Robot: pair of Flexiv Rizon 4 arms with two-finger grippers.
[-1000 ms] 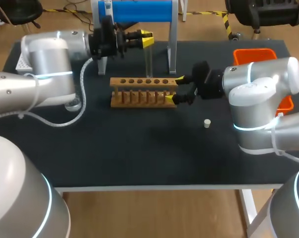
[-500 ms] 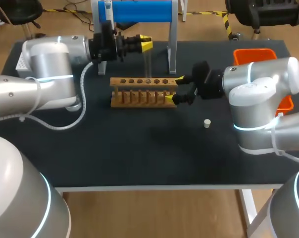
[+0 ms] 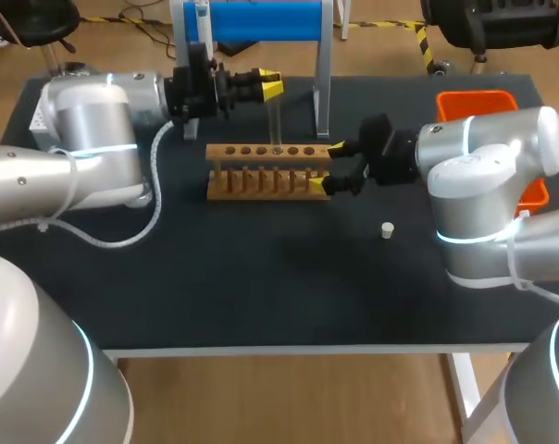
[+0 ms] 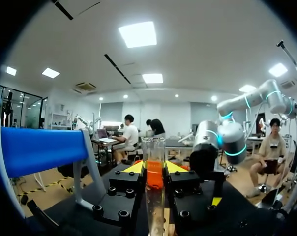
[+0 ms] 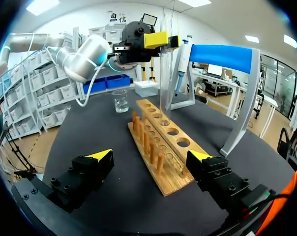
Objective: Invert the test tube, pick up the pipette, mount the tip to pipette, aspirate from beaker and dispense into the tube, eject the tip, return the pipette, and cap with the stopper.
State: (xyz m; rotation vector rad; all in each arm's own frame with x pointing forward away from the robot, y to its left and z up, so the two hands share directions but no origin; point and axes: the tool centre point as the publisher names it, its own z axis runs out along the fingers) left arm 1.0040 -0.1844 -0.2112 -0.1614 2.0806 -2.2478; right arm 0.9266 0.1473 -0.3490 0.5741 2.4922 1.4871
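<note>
Left gripper [image 3: 273, 83], clamping the upright test tube [image 3: 277, 120] over the rack [image 3: 252, 152], should next lower it; right gripper [image 3: 327, 166] gapes wide, empty.

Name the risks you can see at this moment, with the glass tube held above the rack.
1. The left gripper pinches the test tube with most of its length hanging below. The tube could slip, or strike the wooden rack instead of entering a hole.
2. The right gripper is open around the rack's end, so a knock might shift the rack.
3. The small stopper lies loose near the right arm and could be swept away.
</note>
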